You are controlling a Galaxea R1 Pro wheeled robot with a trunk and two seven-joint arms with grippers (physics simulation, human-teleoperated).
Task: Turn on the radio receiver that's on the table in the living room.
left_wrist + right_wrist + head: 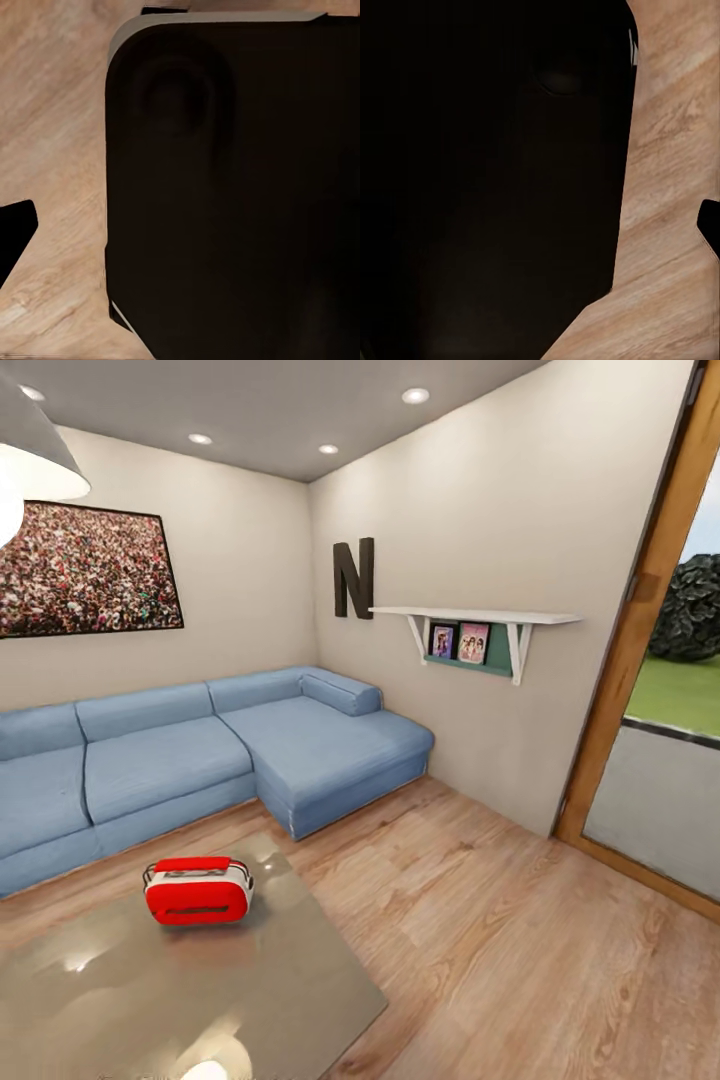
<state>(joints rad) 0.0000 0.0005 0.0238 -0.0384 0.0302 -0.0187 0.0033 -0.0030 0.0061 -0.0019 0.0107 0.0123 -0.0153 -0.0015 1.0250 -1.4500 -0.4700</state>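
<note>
1. From the head view we see the living room: light wood plank floor (470, 920), beige walls, and a blue L-shaped sofa (200, 760) running along the far wall and turning into the far right corner.
2. The table (200, 1000) is in the near left of the scene. Its flat grey top is glossy and carries bright reflections of the ceiling lights.
3. The radio receiver (198, 891) stands upright on the table, toward the table's far edge and well in from the right edge. We see a red rounded body, a pale middle band, a thin handle across the top and a dark slot on the near face. The dial cannot be made out at this size.
4. On the far wall, left, hangs a framed crowd picture (88, 570). On the right wall we see a dark letter N (354, 578) and a white shelf (470, 622) with two small pictures beneath it.
5. At the far right, a wood-framed glass door (650, 690) shows grass and a dark bush outside.
6. In the left wrist view and the right wrist view, a large dark rounded-corner body lies over plank floor. We cannot tell the finger opening of either gripper.
</note>
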